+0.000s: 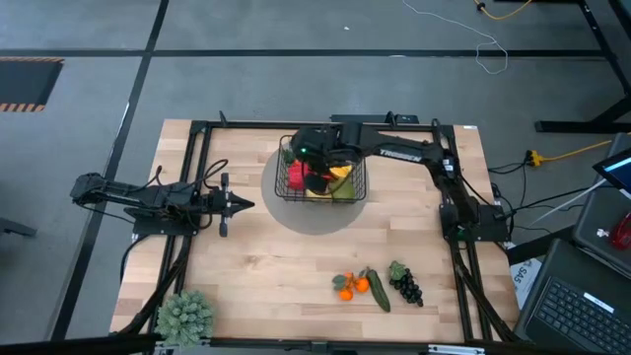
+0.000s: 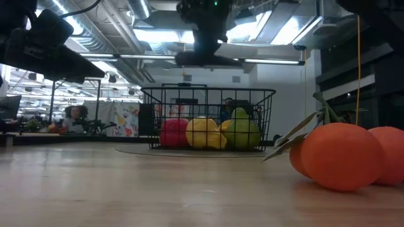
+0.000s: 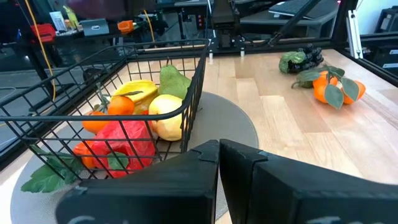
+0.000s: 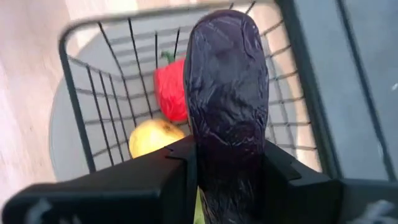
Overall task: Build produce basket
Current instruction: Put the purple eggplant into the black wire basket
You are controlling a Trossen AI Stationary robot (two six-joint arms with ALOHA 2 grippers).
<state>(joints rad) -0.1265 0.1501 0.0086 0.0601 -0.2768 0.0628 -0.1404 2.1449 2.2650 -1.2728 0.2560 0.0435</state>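
My right pincer (image 4: 227,165) is clamped on the purple eggplant (image 4: 227,93), held above the basket (image 1: 321,177), which sits mid-surface. The eggplant looks light, smooth, likely slippery; a mid-body grip seems soundest. My left pincer (image 1: 237,204) waits closed, well apart.

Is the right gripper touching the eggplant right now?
Touching. The right wrist view shows the right gripper with its fingers pressed against both sides of the purple eggplant, above the basket.

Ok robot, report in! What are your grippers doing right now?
Right gripper shut on eggplant, above basket. Left gripper shut, empty, waiting beside basket. Nothing in the way.
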